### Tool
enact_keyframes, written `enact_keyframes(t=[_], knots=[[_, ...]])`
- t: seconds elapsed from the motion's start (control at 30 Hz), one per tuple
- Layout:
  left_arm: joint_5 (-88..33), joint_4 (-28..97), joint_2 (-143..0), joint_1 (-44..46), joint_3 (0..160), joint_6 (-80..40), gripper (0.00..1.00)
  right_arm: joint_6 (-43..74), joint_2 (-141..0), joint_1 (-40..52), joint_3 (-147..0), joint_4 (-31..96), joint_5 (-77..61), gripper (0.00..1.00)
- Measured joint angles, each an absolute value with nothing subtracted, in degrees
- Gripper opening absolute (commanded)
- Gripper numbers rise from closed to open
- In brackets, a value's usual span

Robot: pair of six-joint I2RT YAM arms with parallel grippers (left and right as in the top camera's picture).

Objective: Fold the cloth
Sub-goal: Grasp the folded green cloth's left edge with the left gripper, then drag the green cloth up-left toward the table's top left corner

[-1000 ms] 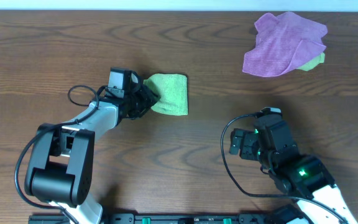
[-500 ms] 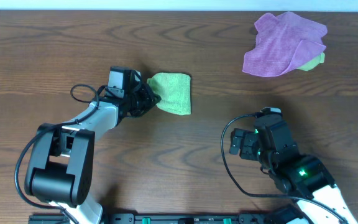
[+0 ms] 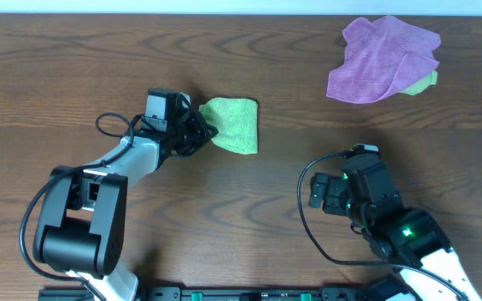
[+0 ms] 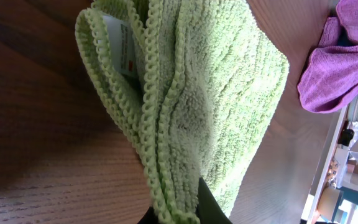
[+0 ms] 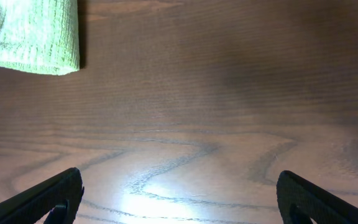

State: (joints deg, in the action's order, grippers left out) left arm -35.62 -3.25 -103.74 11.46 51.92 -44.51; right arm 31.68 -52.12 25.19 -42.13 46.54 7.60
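The lime-green cloth [image 3: 233, 124] lies folded into a small bundle on the table, left of centre. My left gripper [image 3: 203, 131] is shut on the cloth's left edge. In the left wrist view the stacked hemmed edges of the cloth [image 4: 185, 106] run down between my dark fingertips [image 4: 211, 208], and a white label shows in the folds. My right gripper [image 5: 179, 199] stands open over bare wood at the lower right, with nothing between its fingers. The cloth's corner [image 5: 39, 37] shows at the top left of the right wrist view.
A purple cloth [image 3: 383, 58] lies crumpled at the back right, with a pale yellow-green scrap [image 3: 423, 84] peeking from under it. The purple cloth [image 4: 340, 59] also shows at the right of the left wrist view. The table is dark wood [image 3: 308, 134].
My left gripper has shut on the cloth's edge and nudged the bundle slightly to the right. The right arm has not moved.
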Motion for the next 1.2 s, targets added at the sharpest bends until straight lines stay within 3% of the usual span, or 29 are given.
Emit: enact_keyframes(t=[0.4,1.2], knots=[[-39.0,-4.6,-103.7,9.1,52.6,-44.5,0.06,31.7,-52.1,25.2,-42.1,46.5,7.6,0.99],[-42.1,3.0,-103.7,-1.4,70.2,-44.5,0.06,31.7,-52.1,25.2,-42.1,46.5,7.6,0.99]])
